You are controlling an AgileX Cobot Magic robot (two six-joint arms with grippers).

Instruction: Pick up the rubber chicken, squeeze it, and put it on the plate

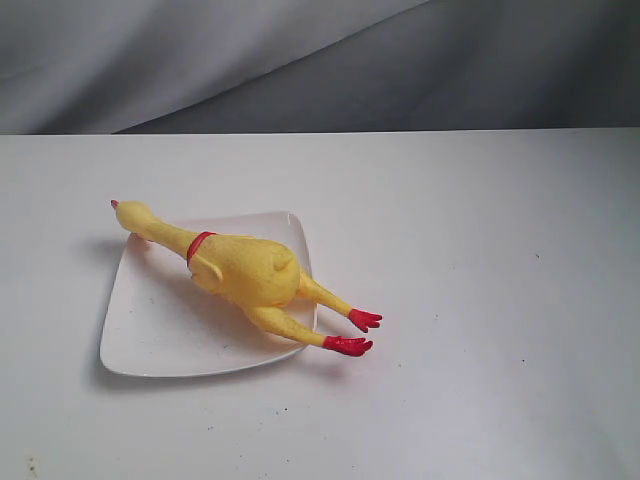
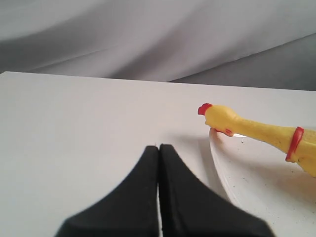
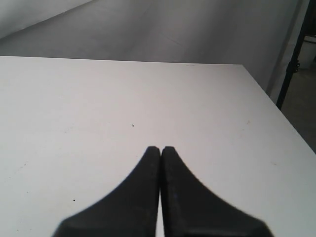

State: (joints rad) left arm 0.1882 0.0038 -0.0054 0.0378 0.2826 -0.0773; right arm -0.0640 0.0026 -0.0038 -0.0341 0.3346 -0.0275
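Observation:
The yellow rubber chicken [image 1: 243,270] lies diagonally across the white plate [image 1: 150,330]. Its head sticks out over the plate's far left corner and its red feet [image 1: 357,333] rest on the table past the right edge. Neither arm shows in the exterior view. In the left wrist view the chicken's head and neck [image 2: 237,123] lie over the plate's rim [image 2: 219,168], off to one side of my left gripper [image 2: 159,146], which is shut on nothing. My right gripper [image 3: 161,148] is also shut and empty over bare table, with chicken and plate out of its view.
The white table [image 1: 480,250] runs back to a grey cloth backdrop [image 1: 300,60]. In the right wrist view the table's side edge [image 3: 276,111] shows, with a dark stand leg [image 3: 291,64] beyond it.

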